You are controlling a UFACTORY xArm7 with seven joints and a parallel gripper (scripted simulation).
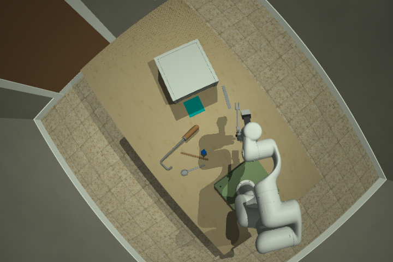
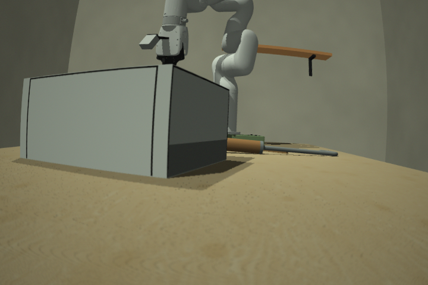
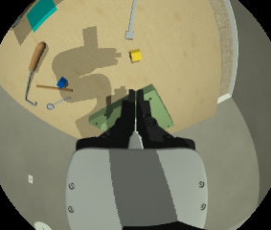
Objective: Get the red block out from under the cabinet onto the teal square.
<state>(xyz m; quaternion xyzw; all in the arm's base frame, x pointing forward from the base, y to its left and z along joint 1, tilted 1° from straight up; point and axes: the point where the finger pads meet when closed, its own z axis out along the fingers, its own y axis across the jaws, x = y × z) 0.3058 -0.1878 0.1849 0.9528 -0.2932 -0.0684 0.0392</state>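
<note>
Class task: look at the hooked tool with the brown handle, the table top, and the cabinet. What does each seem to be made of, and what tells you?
Hooked tool: handle looks like matte wood, orange-brown; shaft looks like dull grey metal, thin and bent at its end.
Table top: likely pale wood, with faint grain lines.
Box-shaped cabinet: smooth, uniform light grey; painted metal or plastic, can't tell.

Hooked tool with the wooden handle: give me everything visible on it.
The hooked rod with the brown wooden handle lies flat on the tan wooden table, between the teal square and the small blue cube. A rounded wood-coloured handle points toward the square; a thin grey metal shaft runs away from it and ends in a short right-angle hook. Nothing touches it, and the arm's tool is shut, away from it.
</note>
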